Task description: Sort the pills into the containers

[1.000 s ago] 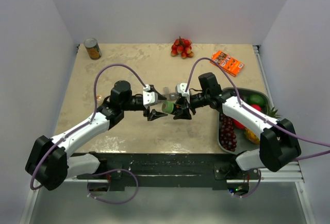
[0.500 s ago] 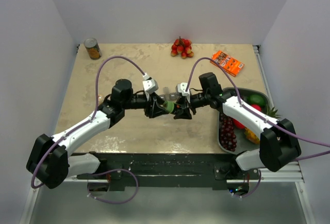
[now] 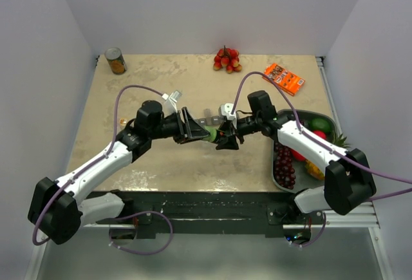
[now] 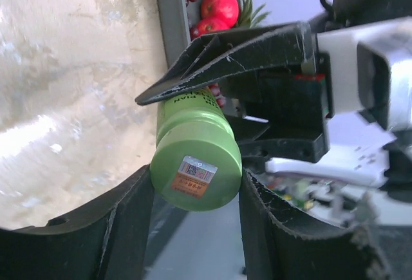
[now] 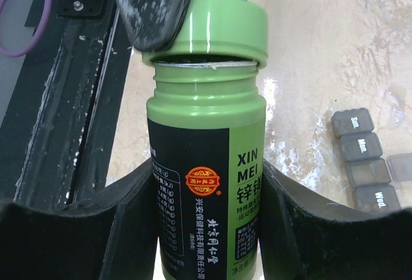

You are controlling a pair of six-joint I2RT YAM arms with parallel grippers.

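A small green bottle (image 3: 210,134) with a black label hangs in mid-air between both grippers, above the table's middle. My right gripper (image 5: 206,186) is shut on the bottle's body (image 5: 206,164). My left gripper (image 4: 195,186) is shut on its green cap (image 4: 196,164). In the right wrist view the cap (image 5: 212,26) sits slightly raised, with a thin gap above the neck threads. The dark-grey pill container strip (image 5: 370,164) lies on the table behind the bottle, one lid open; it also shows in the top view (image 3: 207,118). No loose pills are visible.
A grey fruit tray (image 3: 277,176) with grapes and other fruit stands at the right. An orange-labelled tin can (image 3: 116,60) is at the back left, a red fruit cluster (image 3: 226,59) at the back centre, and an orange packet (image 3: 283,78) at the back right.
My left gripper moved right onto the bottle's cap and closed on it. Its wrist then rolled while gripping the cap. The right gripper kept holding the bottle still.
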